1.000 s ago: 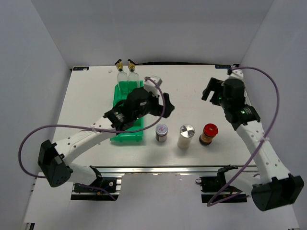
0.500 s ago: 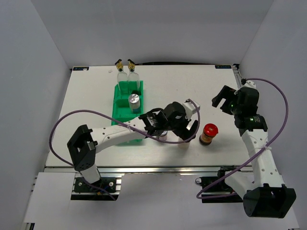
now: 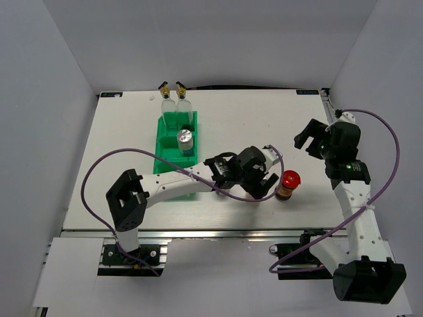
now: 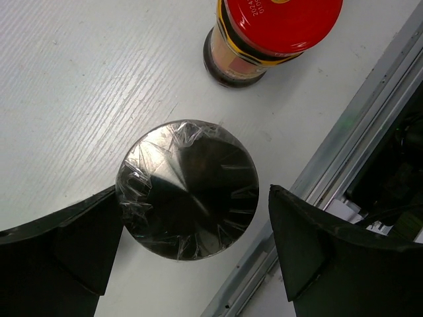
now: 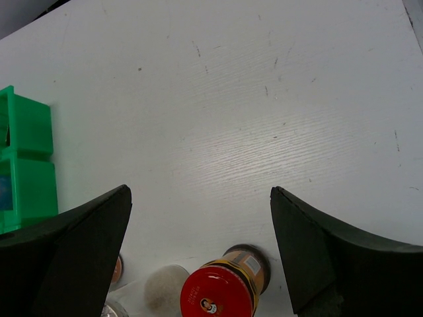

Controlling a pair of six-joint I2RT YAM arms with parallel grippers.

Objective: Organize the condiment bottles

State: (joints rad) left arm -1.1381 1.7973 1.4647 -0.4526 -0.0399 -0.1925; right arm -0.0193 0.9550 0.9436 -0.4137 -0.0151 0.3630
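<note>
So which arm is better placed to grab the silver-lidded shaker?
Left. Its open left gripper straddles the shaker from above; the right gripper hangs open well away, beyond the red-lidded jar.

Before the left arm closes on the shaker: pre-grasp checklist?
1. The left gripper stands open: ok.
2. The shaker sits between its fingers: ok.
3. The red-lidded jar stands apart from the shaker, outside the jaws: ok.
4. The right gripper is open and well clear of the shaker: ok.
5. Finger depth along the shaker's side: cannot tell, the lid hides it.
6. Free near compartment in the green bin: cannot tell, the left arm covers it.
</note>
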